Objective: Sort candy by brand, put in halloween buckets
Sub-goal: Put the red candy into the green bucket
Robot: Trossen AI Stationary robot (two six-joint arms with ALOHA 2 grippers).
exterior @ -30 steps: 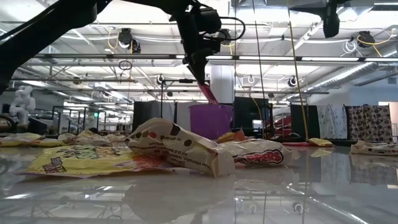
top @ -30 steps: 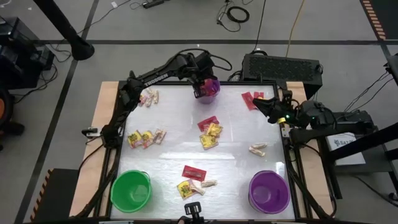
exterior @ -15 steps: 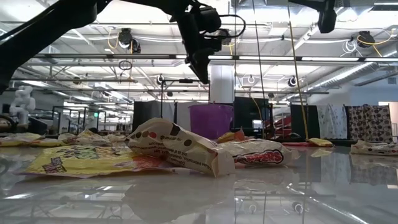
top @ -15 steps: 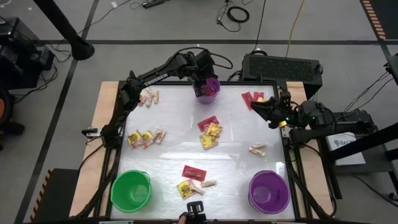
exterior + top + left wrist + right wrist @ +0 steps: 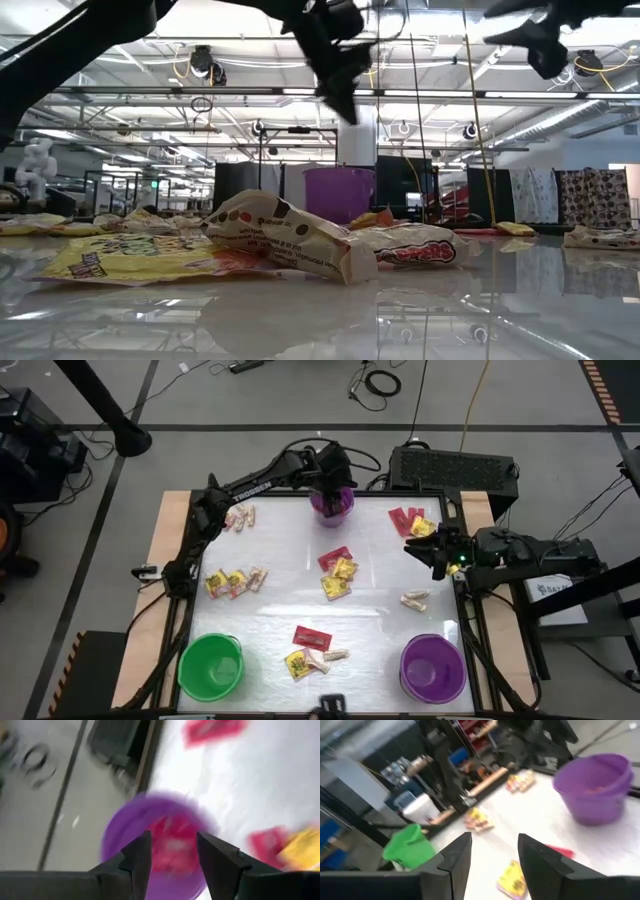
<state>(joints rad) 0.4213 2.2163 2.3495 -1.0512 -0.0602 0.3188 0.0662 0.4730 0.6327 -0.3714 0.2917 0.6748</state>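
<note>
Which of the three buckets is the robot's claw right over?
The purple round plastic bucket at the table's far edge. The left gripper hangs open above it, red packets inside. The other purple bucket and the green bucket sit at the near corners.

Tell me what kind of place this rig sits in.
Likely an open lab or workshop: exposed ceiling pipes and lights, loose floor cables, and a white table with two mounted arms.
</note>
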